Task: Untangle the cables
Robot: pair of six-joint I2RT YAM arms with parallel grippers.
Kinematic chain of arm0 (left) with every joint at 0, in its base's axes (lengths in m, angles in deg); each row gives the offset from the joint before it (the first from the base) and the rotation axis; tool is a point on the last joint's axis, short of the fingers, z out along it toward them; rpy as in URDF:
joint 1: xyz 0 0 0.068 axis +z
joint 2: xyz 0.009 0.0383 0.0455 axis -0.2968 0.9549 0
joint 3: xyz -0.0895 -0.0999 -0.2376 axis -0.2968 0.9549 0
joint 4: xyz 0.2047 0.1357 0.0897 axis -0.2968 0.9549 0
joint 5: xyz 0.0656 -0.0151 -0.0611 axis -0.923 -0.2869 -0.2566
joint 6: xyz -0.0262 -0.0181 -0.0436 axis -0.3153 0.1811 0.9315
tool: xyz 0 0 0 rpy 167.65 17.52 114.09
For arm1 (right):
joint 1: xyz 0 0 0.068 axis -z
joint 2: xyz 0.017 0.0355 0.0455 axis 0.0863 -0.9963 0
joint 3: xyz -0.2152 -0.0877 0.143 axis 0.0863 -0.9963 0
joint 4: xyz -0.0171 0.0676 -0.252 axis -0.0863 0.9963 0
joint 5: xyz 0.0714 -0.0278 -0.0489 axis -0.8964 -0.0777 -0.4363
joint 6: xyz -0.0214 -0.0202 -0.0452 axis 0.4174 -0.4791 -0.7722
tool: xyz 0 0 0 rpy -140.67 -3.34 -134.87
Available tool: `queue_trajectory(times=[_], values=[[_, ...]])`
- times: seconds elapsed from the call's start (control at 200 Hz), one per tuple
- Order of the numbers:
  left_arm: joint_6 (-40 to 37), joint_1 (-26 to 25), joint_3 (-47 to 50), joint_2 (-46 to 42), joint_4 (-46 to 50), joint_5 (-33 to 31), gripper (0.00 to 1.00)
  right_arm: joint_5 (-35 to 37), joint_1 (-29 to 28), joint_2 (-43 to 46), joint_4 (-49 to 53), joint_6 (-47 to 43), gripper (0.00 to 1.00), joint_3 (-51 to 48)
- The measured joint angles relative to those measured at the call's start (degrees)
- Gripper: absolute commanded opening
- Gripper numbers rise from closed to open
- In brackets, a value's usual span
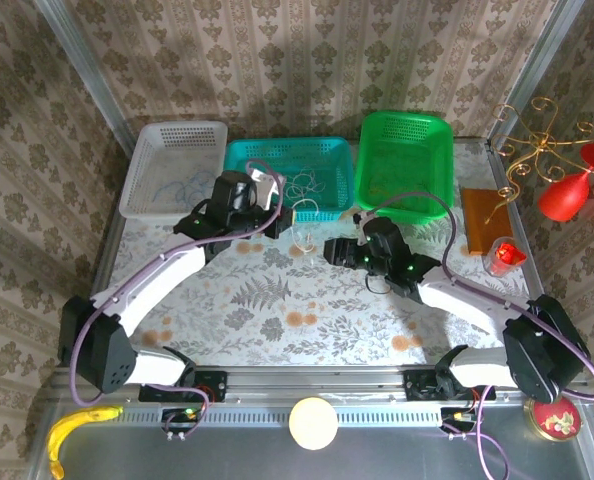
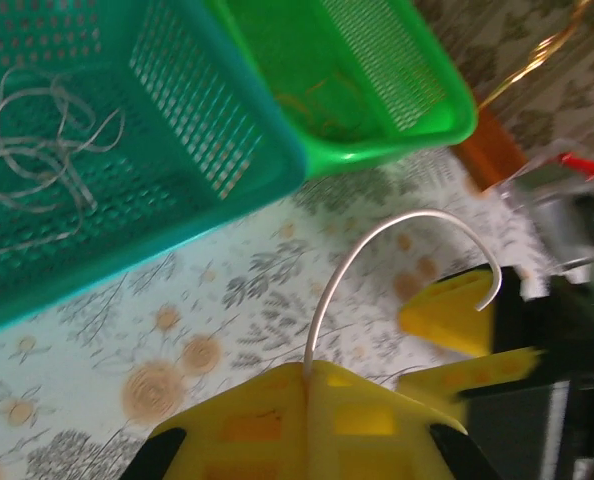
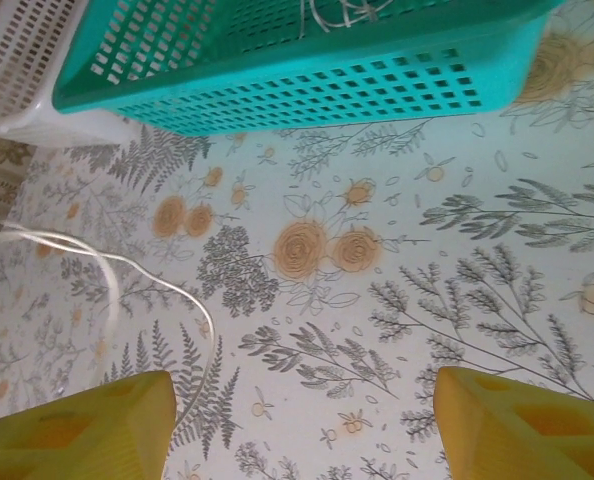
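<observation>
My left gripper (image 1: 295, 212) (image 2: 307, 370) is shut on a whitish cable (image 2: 407, 222), which arcs up and over to the right from between its yellow fingers. The same cable (image 1: 303, 236) dangles just in front of the teal basket (image 1: 239, 160). More whitish cables (image 2: 37, 150) (image 1: 307, 185) lie coiled in that basket. Blue cables (image 1: 182, 188) lie in the white basket (image 1: 145, 165), and yellowish cables (image 2: 312, 105) in the green basket (image 1: 439, 170). My right gripper (image 1: 332, 250) (image 3: 302, 420) stands open low over the table. The held cable (image 3: 112, 272) runs past its left finger, apart from it.
An orange board (image 1: 485, 218), a red cup (image 1: 502, 254) and a red glass (image 1: 572, 190) with a gold wire stand (image 1: 542, 140) sit at the right. A banana (image 1: 77, 425) and a round disc (image 1: 312, 422) lie on the near metal ledge. Flowered tabletop (image 1: 277, 310) spreads between the arms.
</observation>
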Motion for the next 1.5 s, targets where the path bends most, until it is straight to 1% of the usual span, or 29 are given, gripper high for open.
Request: queue_trajectory(times=[0.2,0.445,0.86,1.05,1.12,1.225,1.305,1.34,1.355,1.5], values=[[2.8,-0.7,-0.4,-1.0,-0.4,2.2,0.0,-2.7,0.0,-0.3,-2.4,-0.4,0.71,1.8],[5.4,-1.0,-0.6,-2.2,-1.6,3.3,0.0,-4.9,0.0,-0.9,-4.1,-0.4,0.71,2.3],[6.6,-1.0,-0.8,-2.9,-2.9,3.2,0.0,-8.9,0.0,-0.9,-5.9,0.8,0.71,2.3],[8.0,-1.0,-1.2,-2.9,-3.8,2.8,0.0,-9.2,-0.4,-0.9,-7.0,1.6,0.69,2.3],[8.5,-1.0,-2.0,-2.9,-4.2,2.8,0.0,-9.2,-0.9,-1.4,-8.1,1.9,0.62,2.3],[9.1,-0.9,-3.7,-2.9,-5.1,2.6,0.0,-9.1,-1.8,-3.7,-9.4,2.3,0.29,2.5],[9.5,-0.4,-4.8,-2.9,-6.3,2.6,0.0,-8.9,-2.1,-5.9,-10.1,2.6,0.09,2.5],[9.9,0.2,-5.2,-2.9,-6.6,2.6,0.0,-8.7,-2.1,-7.0,-10.2,2.4,0.02,2.5],[10.1,0.5,-5.3,-2.8,-6.8,2.6,0.0,-8.5,-2.2,-7.4,-10.4,2.3,0.0,2.5],[11.9,6.4,-6.4,-1.2,-10.0,2.6,0.0,-7.1,-2.1,-9.9,-10.6,2.6,0.0,2.4]])
